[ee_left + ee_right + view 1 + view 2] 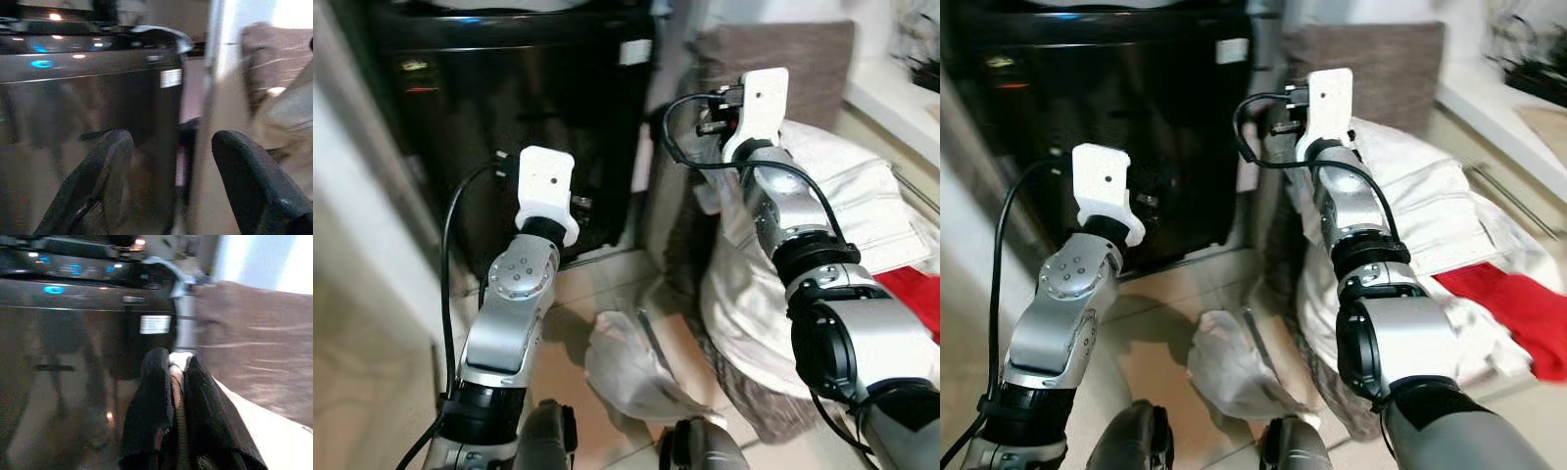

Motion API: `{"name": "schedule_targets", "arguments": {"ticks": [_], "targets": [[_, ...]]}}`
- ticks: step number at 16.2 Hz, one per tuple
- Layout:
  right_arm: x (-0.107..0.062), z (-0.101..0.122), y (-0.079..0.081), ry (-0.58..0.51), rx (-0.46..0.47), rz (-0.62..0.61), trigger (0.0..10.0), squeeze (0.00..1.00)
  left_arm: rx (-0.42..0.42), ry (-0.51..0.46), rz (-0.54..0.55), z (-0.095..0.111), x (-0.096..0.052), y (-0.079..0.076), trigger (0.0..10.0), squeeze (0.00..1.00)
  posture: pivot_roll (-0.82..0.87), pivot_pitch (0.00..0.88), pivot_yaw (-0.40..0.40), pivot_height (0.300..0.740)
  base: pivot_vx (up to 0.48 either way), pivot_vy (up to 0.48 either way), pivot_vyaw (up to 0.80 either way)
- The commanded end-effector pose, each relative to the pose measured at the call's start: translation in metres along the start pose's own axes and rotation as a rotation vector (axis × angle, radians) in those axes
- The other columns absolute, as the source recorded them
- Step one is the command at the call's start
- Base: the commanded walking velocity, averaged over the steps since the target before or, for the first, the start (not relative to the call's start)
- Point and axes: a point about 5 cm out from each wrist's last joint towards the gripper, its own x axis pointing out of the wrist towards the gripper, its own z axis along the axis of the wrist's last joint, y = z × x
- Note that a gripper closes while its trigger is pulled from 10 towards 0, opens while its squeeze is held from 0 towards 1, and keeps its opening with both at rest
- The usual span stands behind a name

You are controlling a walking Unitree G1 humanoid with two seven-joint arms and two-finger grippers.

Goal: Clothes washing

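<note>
left gripper (166, 181): spread wide, empty | right gripper (178, 374): pinching pale cloth (180, 360) | washing machine (509, 108): upright

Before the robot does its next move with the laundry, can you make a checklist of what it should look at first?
1. Right gripper fingers holding cloth: ok, they are pinched shut on a bit of pale fabric.
2. Left gripper free to help: ok, fingers apart with nothing between them.
3. Black glossy washing machine in front of both arms: ok.
4. Machine lid open: cannot tell, its top is blurred and mostly out of frame.
5. White crumpled laundry pile beside the right arm: ok, with a red cloth lying on it.
6. Floor path: not ok, a crumpled white bag lies on the tiles by the robot's feet.
</note>
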Motion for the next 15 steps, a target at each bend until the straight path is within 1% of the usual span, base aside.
{"name": "schedule_targets", "arguments": {"ticks": [1,3,5,8,11,12,13,14,15], "targets": [[-0.001,-0.001,0.003,-0.025,-0.001,0.028,0.0,0.0,0.037,0.022,0.021,-0.005,-0.003,-0.002,10.0,0.0,0.14,0.0,-0.106,0.699,0.0,0.0,0.55],[-0.01,-0.024,0.01,0.021,0.012,0.051,0.0,0.0,0.104,0.034,0.094,-0.009,-0.007,0.004,10.0,0.0,0.15,0.007,-0.102,0.699,0.0,0.0,0.55],[-0.012,-0.029,0.015,0.021,0.015,0.071,0.0,0.0,0.111,0.032,0.109,-0.009,-0.007,0.004,10.0,0.0,0.15,0.011,-0.1,0.699,0.0,0.0,0.53],[-0.011,-0.019,0.022,-0.057,0.019,0.11,0.0,0.0,0.134,0.025,0.12,-0.008,-0.007,0.003,10.0,0.0,0.14,0.015,-0.098,0.699,0.0,0.0,0.5],[-0.011,-0.021,0.016,-0.038,0.014,0.077,0.0,0.0,0.147,0.022,0.114,-0.008,-0.006,0.001,10.0,0.0,0.15,0.012,-0.099,0.711,0.0,0.0,0.45],[-0.013,-0.029,0.009,-0.001,0.005,0.041,0.0,0.0,0.164,0.014,0.093,-0.007,-0.005,0.001,10.0,0.0,0.15,0.012,-0.099,0.724,0.0,0.0,0.43],[-0.015,-0.034,0.006,0.02,-0.008,0.019,0.0,0.0,0.167,0.012,0.084,-0.006,-0.005,0.0,10.0,0.0,0.14,0.013,-0.091,0.733,0.0,0.0,0.42],[-0.018,-0.039,0.0,0.05,-0.023,-0.042,0.0,0.0,0.168,0.014,0.073,-0.007,-0.005,-0.001,10.0,0.0,0.14,0.013,-0.091,0.733,0.0,0.0,0.5],[-0.02,-0.044,-0.006,0.081,-0.032,-0.092,0.0,0.0,0.178,0.015,0.065,-0.007,-0.005,-0.002,10.0,0.0,0.13,0.016,-0.085,0.733,0.0,0.0,0.0]]}}
